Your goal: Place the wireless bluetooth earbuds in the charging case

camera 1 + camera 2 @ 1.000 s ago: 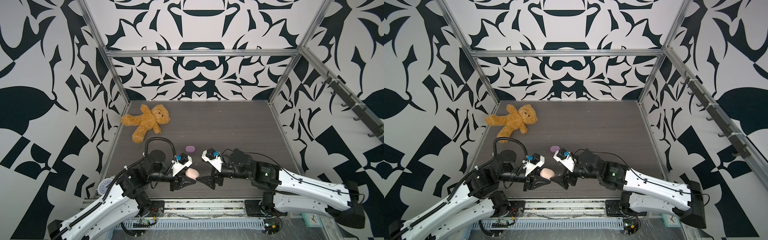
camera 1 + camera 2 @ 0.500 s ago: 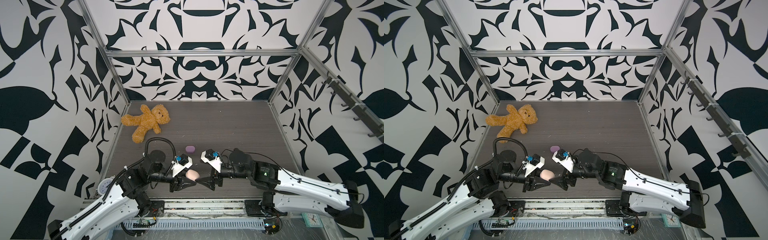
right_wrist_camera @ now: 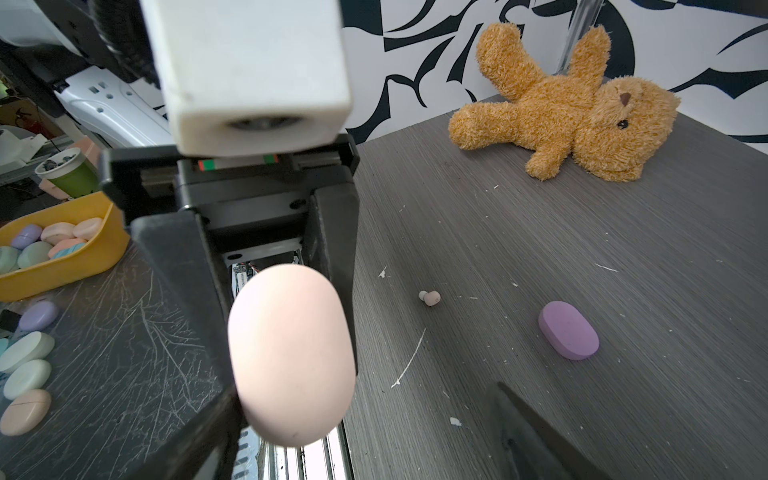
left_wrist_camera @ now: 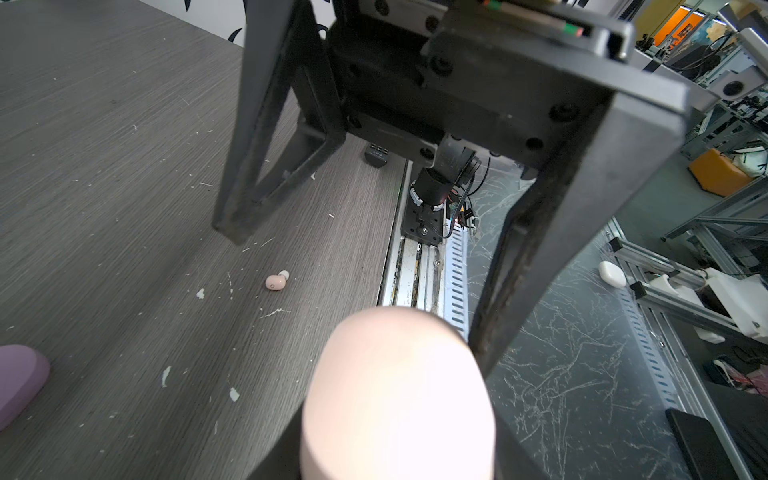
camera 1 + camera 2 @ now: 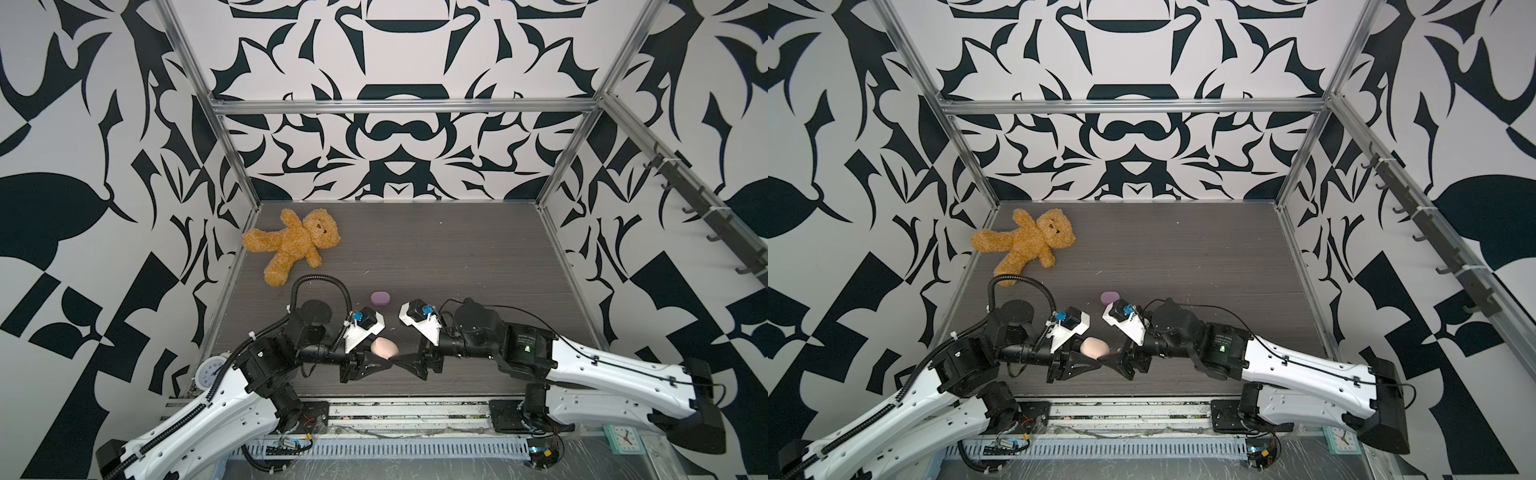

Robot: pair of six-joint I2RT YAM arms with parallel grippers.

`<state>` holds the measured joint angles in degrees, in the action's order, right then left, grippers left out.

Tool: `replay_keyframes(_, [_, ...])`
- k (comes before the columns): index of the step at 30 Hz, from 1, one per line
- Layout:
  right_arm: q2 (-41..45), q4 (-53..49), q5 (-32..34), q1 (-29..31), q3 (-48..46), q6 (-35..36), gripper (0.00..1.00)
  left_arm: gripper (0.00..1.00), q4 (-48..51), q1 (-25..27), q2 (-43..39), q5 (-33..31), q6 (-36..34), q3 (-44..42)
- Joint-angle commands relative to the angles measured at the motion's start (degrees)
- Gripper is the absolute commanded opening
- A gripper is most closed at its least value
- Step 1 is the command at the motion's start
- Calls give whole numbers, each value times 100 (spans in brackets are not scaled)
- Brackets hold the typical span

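- Approach is the change: your right gripper (image 5: 409, 356) has crept a little leftward toward the left gripper (image 5: 386, 358), low in the centre of both top views, and their tips now nearly meet.
- Your left gripper stays clamped on the peach charging case (image 5: 384, 348), which looks lifted clear of the table (image 5: 457, 257). The case appears closed, with no seam showing.
- The right fingers (image 4: 266, 158) stand spread wide with nothing between them, framing the case's end in the left wrist view.
- One peach earbud (image 3: 430, 297) lies loose on the table. In the right wrist view it sits right of the held case and left of the lilac case (image 3: 568, 330), apart from both. You can find no other earbuds in these views.
- My reading: you are lining up to work the lid open or to regrip the case, and nothing is inserted yet.
- With the tips this close, a small overshoot could twist the case in its grip.
- The teddy bear (image 5: 293, 245), upper left on the table, is well out of your way.
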<state>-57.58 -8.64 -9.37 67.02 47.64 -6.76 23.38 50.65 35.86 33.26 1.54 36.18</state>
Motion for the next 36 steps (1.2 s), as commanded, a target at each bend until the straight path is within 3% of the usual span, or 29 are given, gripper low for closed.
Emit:
replay_keyframes(1, [10, 37, 1097, -120, 213, 82, 92, 0, -105, 57, -64, 586, -73, -32])
replay_keyframes(20, [-16, -32, 1298, -121, 354, 165, 91, 0, -96, 64, -36, 687, -57, -26])
replay_keyframes(26, [32, 40, 851, -125, 292, 206, 90, 0, -94, 62, -40, 656, -58, -24])
replay_keyframes(31, [63, 183, 292, -125, 281, 244, 81, 0, -96, 65, 8, 647, -65, -15])
replay_keyframes(36, [-107, 79, 121, -126, 456, 316, 63, 0, -80, 62, 8, 654, -67, -15])
